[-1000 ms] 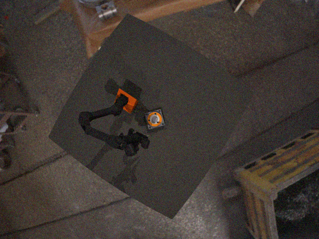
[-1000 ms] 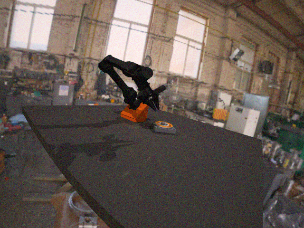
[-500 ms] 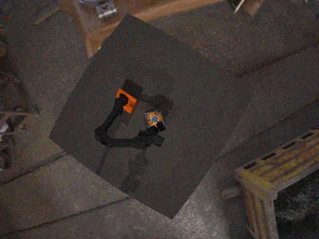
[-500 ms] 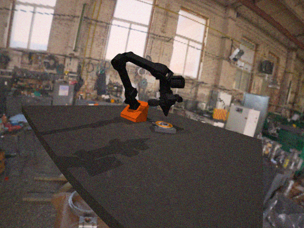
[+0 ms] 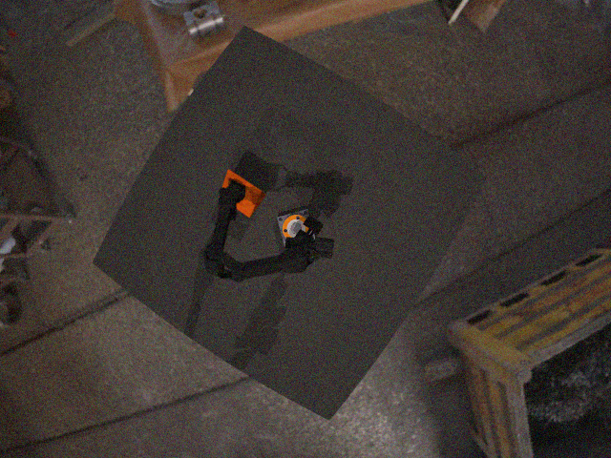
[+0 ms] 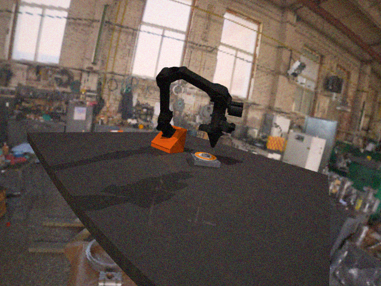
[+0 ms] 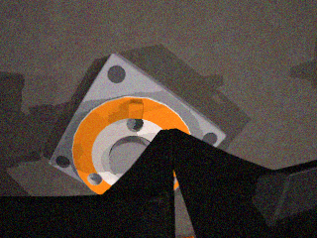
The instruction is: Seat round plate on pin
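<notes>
1 pincer (image 6: pixel 213 143), pressed together on nothing, hangs above the round plate (image 7: pixel 99 134) as a blunt pusher, judged ready to turn its orange tab (image 7: pixel 135 103) toward the pin.

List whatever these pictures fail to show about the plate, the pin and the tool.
- Pin and its hole: not identifiable in any view; in the wrist view the shut tool covers the plate's near half.
- Orange tab: exterior view, not distinguishable from the orange ring.
- Plate's tilt on the base: exterior view, too small and grainy.
- Tool-to-plate gap: top view, the arm overlaps the plate.
</notes>
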Robot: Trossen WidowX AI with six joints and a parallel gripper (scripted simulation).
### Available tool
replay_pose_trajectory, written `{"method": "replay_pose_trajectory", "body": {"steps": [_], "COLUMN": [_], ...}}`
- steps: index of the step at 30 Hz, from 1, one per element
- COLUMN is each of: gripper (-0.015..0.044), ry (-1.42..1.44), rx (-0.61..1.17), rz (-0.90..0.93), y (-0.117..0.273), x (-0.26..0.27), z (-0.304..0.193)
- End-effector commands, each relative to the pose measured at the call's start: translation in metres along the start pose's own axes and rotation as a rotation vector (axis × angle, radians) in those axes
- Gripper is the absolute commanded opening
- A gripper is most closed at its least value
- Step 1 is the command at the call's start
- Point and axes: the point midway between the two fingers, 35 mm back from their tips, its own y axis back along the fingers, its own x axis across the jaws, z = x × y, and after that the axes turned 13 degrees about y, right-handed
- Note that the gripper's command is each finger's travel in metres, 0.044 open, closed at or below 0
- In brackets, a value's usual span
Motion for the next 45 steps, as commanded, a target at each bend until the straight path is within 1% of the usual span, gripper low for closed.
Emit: {"method": "replay_pose_trajectory", "body": {"steps": [1,9,45], "gripper": [0.0,0.0,0.0], "ry": [0.015,0.015,0.015], "rx": [0.007,0.007,0.007], "rz": [-0.007,-0.009,-0.009], "y": [-0.008,-0.048,-0.05], "x": [0.001,0.0,0.023], "z": [0.0,-0.001,0.011]}}
